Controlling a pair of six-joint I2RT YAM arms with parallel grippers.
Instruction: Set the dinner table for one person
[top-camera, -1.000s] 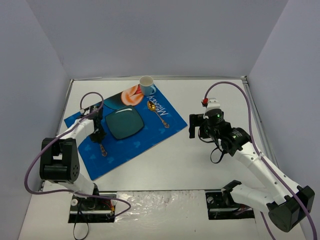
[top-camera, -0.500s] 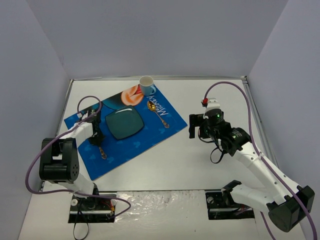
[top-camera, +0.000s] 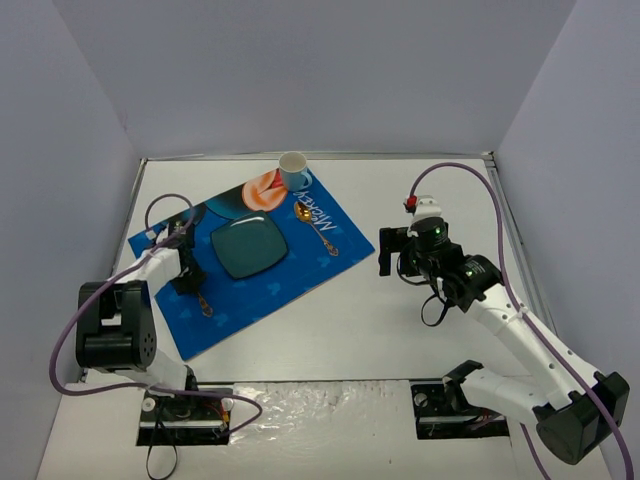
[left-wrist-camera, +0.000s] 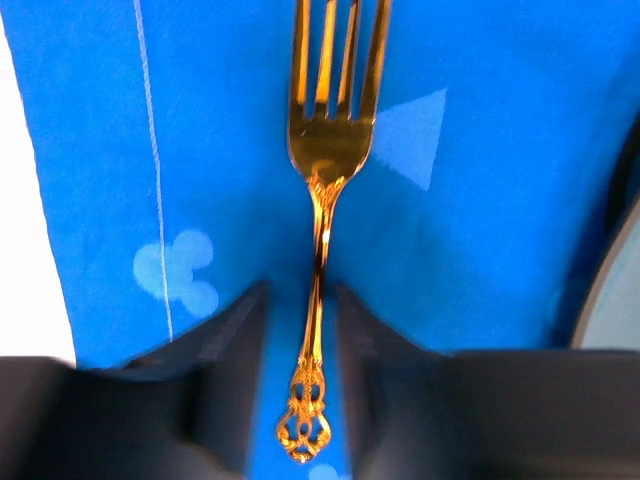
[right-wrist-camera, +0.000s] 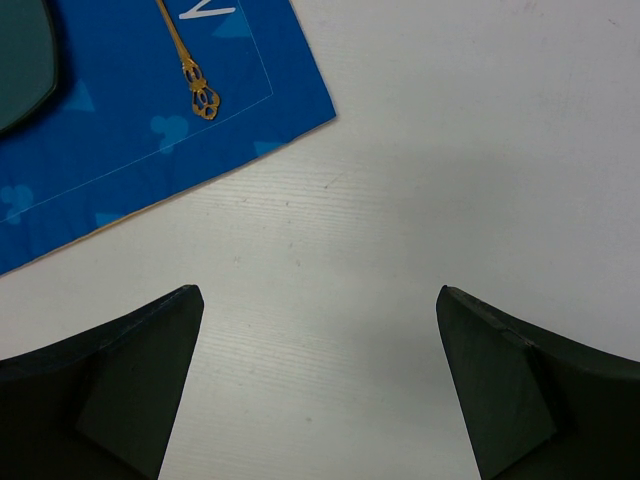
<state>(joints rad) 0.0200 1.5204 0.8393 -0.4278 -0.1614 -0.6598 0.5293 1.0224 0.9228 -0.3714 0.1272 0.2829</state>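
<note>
From above, the white table (top-camera: 360, 320) spreads under both arms. The left gripper (top-camera: 190, 280) sits low over the left part of the blue placemat (top-camera: 290, 280), at a gold fork (top-camera: 204, 303) beside the plate (top-camera: 247, 247), while the right gripper (top-camera: 384, 250) hangs over bare table to the right of the mat, spoon (top-camera: 316, 230) and cup (top-camera: 293, 169). The left wrist camera shows its fingers (left-wrist-camera: 235, 340) slightly parted, flanking the fork's (left-wrist-camera: 325, 150) handle with blue mat showing on both sides of it, and the table (left-wrist-camera: 25, 250) is a white strip at the mat's left edge. The right wrist camera shows fingers (right-wrist-camera: 130, 370) spread wide with nothing between them and the table (right-wrist-camera: 450, 150) directly beneath.
</note>
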